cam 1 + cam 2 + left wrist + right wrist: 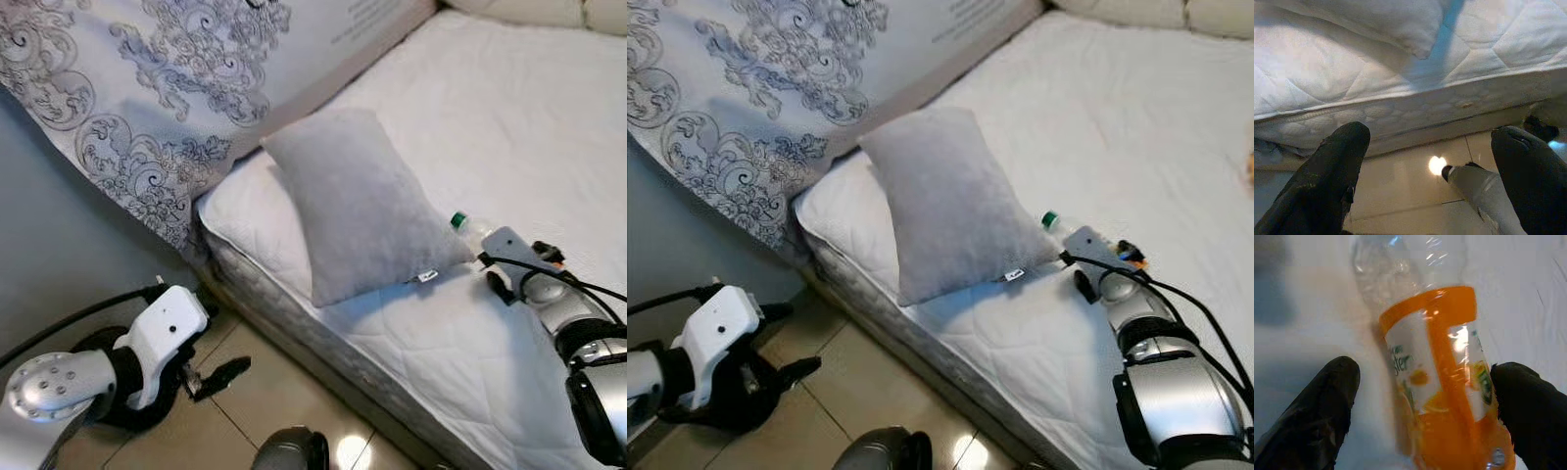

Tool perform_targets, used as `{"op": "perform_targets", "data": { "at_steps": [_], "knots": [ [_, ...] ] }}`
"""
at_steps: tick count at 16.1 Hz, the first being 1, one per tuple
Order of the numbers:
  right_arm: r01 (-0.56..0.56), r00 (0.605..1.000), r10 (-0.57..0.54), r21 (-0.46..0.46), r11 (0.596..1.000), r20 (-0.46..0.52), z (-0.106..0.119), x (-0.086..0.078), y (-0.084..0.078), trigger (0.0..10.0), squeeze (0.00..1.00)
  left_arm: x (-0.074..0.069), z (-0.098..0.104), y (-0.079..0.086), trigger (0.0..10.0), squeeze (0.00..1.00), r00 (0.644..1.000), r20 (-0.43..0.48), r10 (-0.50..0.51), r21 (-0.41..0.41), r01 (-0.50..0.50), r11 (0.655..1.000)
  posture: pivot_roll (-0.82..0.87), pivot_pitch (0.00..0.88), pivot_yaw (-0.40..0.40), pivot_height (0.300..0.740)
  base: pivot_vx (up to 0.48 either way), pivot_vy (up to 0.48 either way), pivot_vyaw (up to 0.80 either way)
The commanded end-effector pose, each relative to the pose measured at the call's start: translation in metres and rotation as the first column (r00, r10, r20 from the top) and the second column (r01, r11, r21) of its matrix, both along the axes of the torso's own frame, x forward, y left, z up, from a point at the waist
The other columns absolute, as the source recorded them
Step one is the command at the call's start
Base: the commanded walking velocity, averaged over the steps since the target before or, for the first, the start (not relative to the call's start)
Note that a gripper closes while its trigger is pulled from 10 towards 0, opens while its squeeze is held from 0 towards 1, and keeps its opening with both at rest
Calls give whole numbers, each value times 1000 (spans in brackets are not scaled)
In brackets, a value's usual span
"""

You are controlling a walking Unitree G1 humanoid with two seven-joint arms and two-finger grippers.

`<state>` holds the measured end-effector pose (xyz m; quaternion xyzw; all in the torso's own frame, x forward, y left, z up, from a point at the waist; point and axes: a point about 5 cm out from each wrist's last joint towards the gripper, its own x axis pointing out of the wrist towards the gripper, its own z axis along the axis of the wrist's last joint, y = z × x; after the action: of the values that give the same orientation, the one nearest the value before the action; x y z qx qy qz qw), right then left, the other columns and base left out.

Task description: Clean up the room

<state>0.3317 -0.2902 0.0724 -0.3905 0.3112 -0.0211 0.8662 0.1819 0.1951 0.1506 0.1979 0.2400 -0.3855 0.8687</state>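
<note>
On the white quilted mattress (509, 127), just beside the lower corner of the grey pillow (358, 206), lies a clear plastic bottle (1432, 362) with a green cap (457, 220) and an orange label. My right gripper (1422, 404) reaches over it from the near side: in the right wrist view my two black fingers (1322, 411) stand wide apart, one on each side of the bottle's orange-labelled body, with a gap showing on the one side and the other fingertip just at the label's edge (I cannot tell whether it touches). I have not closed on it.

My left gripper (211, 375) hangs low over the pale tiled floor (265, 392) by the side of the bed, its fingers spread open and holding nothing; its wrist view looks along them at the mattress edge and a bright glint on the tiles. A large grey-and-white cushion with a scrolling pattern (157, 88) leans against the head end of the mattress, touching the pillow's upper side.
</note>
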Motion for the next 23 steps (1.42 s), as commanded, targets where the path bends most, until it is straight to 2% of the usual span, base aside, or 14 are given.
{"op": "perform_targets", "data": {
  "at_steps": [1,5,7,8,9,13,15,17,20,23],
  "knots": [
    [25,999,-25,7,1000,-34,-10,-8,-2,10000,0,-1,5,4,10000,0,1000,6,13,17,-13,1000,428,152,172,740,0,0,0],
    [39,999,-39,-15,999,-26,-5,-8,-10,10000,0,0,7,4,10000,0,1000,6,23,24,-23,999,432,143,157,740,0,0,0],
    [25,998,-23,28,999,-65,-2,-5,-8,10000,0,2,6,2,10000,0,1000,9,22,20,-22,1000,418,128,144,740,0,0,0],
    [35,996,-29,68,997,-83,-2,-5,-7,3059,0,3,5,0,10000,0,1000,1,6,11,-6,1000,411,120,138,740,0,0,0],
    [44,995,-34,97,994,-97,-2,-4,-6,0,0,3,4,-2,10000,0,1000,-6,-17,0,17,1000,404,112,133,740,0,0,0],
    [72,986,-54,110,991,-155,-6,-8,-7,0,0,7,4,-11,10000,0,998,6,-70,-31,70,997,381,70,114,740,0,0,0],
    [77,983,-63,77,994,-170,-5,-10,-13,0,0,15,1,-15,10000,0,997,22,-68,-44,68,997,361,43,102,740,0,0,0],
    [97,985,-83,94,991,-148,0,-9,-16,0,0,21,-1,-18,10000,0,998,38,-58,-63,60,996,334,7,92,740,0,0,0],
    [144,987,-129,164,976,-100,7,-5,-19,0,0,36,-7,-25,10000,0,997,67,-38,-84,44,995,284,0,85,740,0,0,0],
    [211,977,-214,259,943,-19,15,-2,-22,0,0,48,-8,-31,10000,0,995,102,-8,-157,24,987,200,0,94,740,0,0,0]
  ]
}}
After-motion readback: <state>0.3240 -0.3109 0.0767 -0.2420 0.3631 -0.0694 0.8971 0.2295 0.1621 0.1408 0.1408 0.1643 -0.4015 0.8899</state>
